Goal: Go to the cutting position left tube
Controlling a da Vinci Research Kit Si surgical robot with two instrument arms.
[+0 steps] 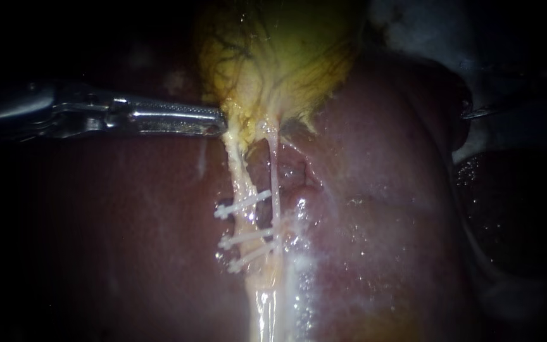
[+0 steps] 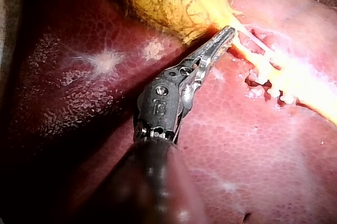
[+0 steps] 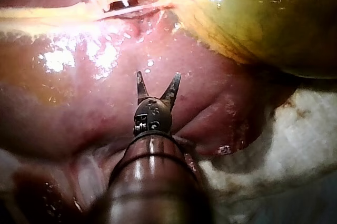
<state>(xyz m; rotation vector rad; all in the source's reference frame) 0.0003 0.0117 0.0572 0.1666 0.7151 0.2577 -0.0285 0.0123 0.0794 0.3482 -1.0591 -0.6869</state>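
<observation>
While my left instrument (image 1: 220,121) holds the gallbladder (image 1: 273,57) in its claw, my right instrument (image 3: 157,81), claw wide, hangs well apart from the left tube (image 1: 243,183). Approaching, I may snag a clip (image 1: 243,204) or the right tube (image 1: 275,177).

Here's the tally: two instruments, the left instrument (image 1: 221,122) and the right instrument (image 3: 156,84). One gallbladder (image 1: 280,57), one liver (image 1: 128,240). Two tubes, the left tube (image 1: 242,180) and the right tube (image 1: 275,171). And three white clips (image 1: 246,239)!

Dark edges, bright wet central glare
</observation>
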